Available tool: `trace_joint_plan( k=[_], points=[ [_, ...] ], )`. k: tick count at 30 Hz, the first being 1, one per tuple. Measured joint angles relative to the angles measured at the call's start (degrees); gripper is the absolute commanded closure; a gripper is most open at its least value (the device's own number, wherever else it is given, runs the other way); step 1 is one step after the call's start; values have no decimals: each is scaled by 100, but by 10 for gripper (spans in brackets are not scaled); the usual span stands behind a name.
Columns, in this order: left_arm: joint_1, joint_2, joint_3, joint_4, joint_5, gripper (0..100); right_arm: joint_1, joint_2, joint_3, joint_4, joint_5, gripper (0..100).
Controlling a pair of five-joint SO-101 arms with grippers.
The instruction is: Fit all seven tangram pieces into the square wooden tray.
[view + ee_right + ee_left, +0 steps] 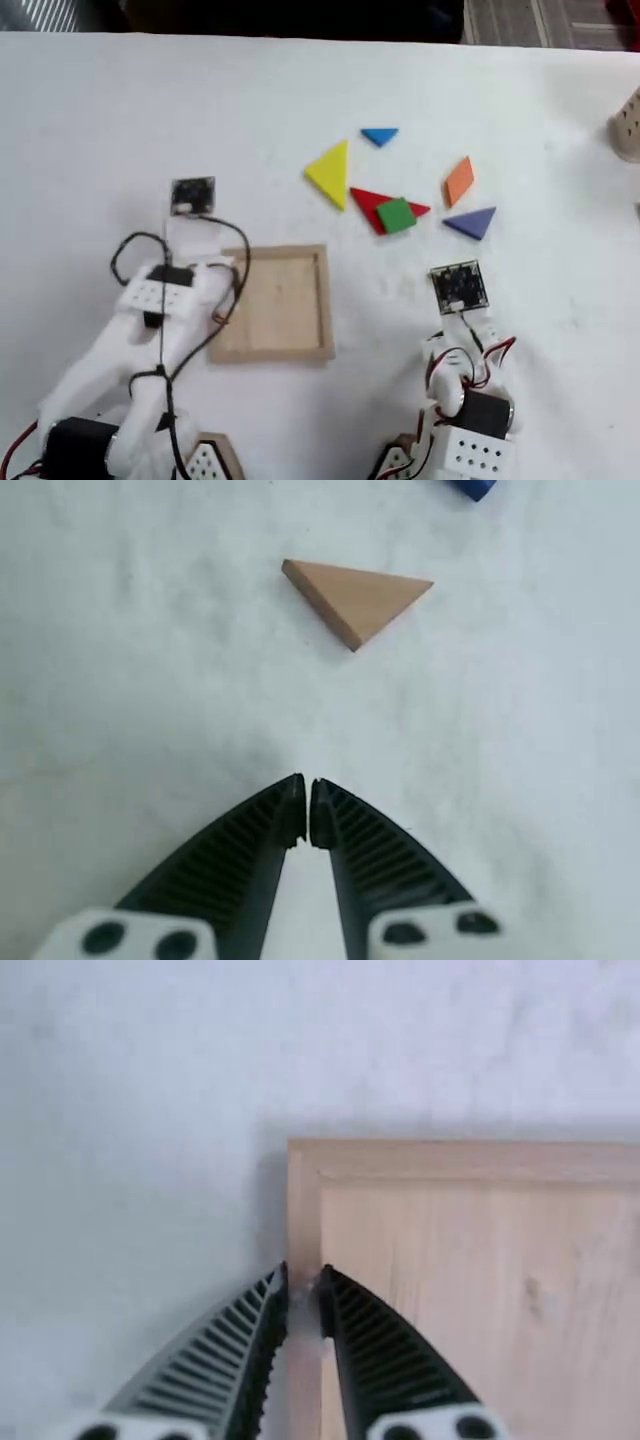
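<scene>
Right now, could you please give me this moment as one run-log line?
left end effector shut on wooden tray rim | right end effector shut above table | green square atop red triangle, outside tray

A white table (120,110), dark room (300,15) beyond its far edge

White table (150,100), with perhaps a perforated beige block (627,128).

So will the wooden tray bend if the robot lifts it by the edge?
Probably not: the wooden tray looks stiff and flat. Pinched at one rim by the left gripper, it would likely tip. Pushed, it should slide, not roll.
</scene>
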Motion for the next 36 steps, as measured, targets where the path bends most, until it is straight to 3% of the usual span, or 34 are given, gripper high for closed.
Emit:
trace_joint_plan(
  k=[5,14,19,27,36],
  points=[
    [475,0,-396,0,484,978,44,0,0,0,0,974],
    [519,598,-826,-9,545,977,44,0,0,0,0,974],
    [519,1767,-1582,369,-220,974,44,0,0,0,0,974],
    [360,2514,-2796,1732,-774,731,44,0,0,0,0,974],
    [290,2549,-3182,2075,-352,724,44,0,0,0,0,974]
  ],
)
